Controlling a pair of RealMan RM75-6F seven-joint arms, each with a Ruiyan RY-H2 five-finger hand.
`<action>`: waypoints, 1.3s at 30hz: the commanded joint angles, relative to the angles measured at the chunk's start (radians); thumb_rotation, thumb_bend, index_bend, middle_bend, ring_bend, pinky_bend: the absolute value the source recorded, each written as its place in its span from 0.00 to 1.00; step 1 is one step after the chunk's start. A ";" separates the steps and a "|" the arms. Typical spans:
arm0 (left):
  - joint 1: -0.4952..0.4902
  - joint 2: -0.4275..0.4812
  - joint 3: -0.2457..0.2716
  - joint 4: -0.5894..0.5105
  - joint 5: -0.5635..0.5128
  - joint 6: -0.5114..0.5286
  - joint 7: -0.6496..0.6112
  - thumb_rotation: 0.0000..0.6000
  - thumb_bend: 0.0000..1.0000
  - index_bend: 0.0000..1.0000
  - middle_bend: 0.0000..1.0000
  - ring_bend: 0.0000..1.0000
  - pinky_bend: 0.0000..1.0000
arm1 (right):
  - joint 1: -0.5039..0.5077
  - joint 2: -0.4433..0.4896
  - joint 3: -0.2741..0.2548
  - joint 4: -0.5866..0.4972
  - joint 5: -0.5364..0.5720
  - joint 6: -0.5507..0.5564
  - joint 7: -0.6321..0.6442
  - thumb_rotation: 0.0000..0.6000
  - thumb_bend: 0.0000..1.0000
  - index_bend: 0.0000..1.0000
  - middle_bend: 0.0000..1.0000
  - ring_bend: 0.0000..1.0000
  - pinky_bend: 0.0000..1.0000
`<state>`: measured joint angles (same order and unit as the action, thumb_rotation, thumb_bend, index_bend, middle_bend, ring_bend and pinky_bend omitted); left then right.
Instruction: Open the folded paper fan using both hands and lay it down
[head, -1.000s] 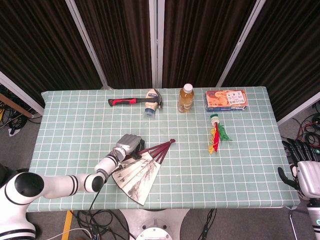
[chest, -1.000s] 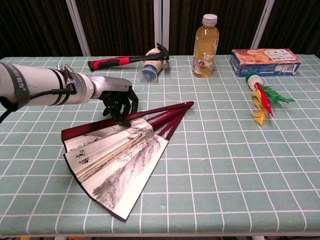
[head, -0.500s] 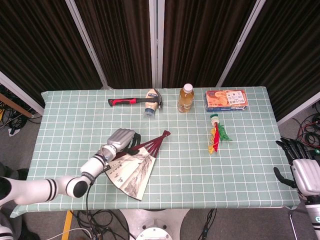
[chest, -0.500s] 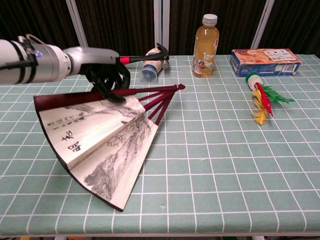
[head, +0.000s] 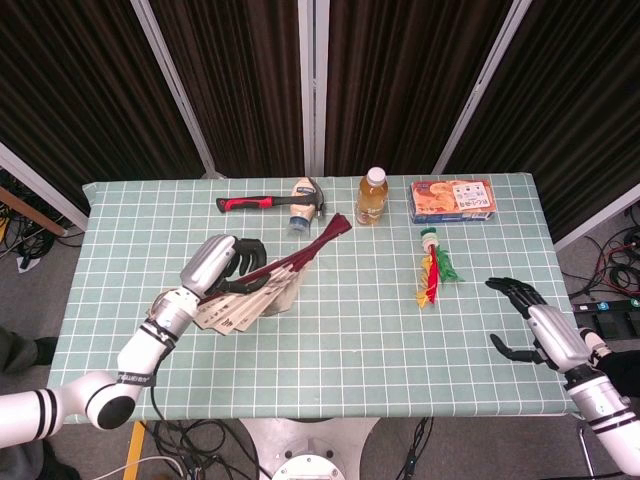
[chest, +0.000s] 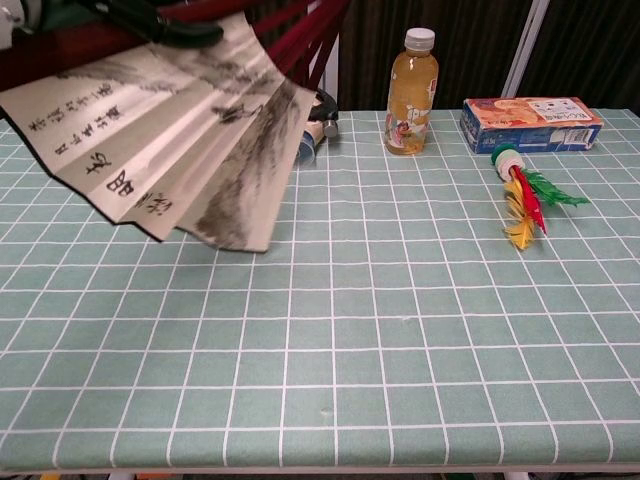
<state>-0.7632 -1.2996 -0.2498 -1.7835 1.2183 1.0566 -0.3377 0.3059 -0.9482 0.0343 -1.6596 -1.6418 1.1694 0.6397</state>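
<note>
Now the left hand (head: 215, 268) is gripping the paper fan (chest: 165, 135) by its dark red ribs, holding it half spread above the table (head: 350, 320), just left of the bottle (head: 372, 196). Black brush characters are running down its leaf, large enough for reading. Right of the bottle, the right hand (head: 540, 325) is hovering with fingers spread, holding nothing.
</note>
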 joint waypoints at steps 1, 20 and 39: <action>0.040 0.008 -0.036 -0.032 0.064 0.059 -0.078 1.00 0.34 0.62 0.72 0.71 0.80 | 0.148 -0.019 0.005 -0.011 -0.062 -0.131 0.216 1.00 0.30 0.12 0.10 0.00 0.00; 0.056 0.053 -0.074 -0.132 0.207 0.133 -0.124 1.00 0.33 0.62 0.72 0.71 0.80 | 0.429 -0.112 0.132 -0.050 0.087 -0.358 0.302 1.00 0.31 0.12 0.12 0.00 0.00; 0.050 0.054 -0.075 -0.132 0.233 0.147 -0.106 1.00 0.33 0.62 0.72 0.71 0.79 | 0.595 -0.179 0.197 -0.053 0.249 -0.555 0.237 1.00 0.53 0.33 0.19 0.00 0.00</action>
<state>-0.7137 -1.2455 -0.3248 -1.9155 1.4507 1.2030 -0.4435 0.8965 -1.1225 0.2270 -1.7140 -1.3987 0.6202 0.8814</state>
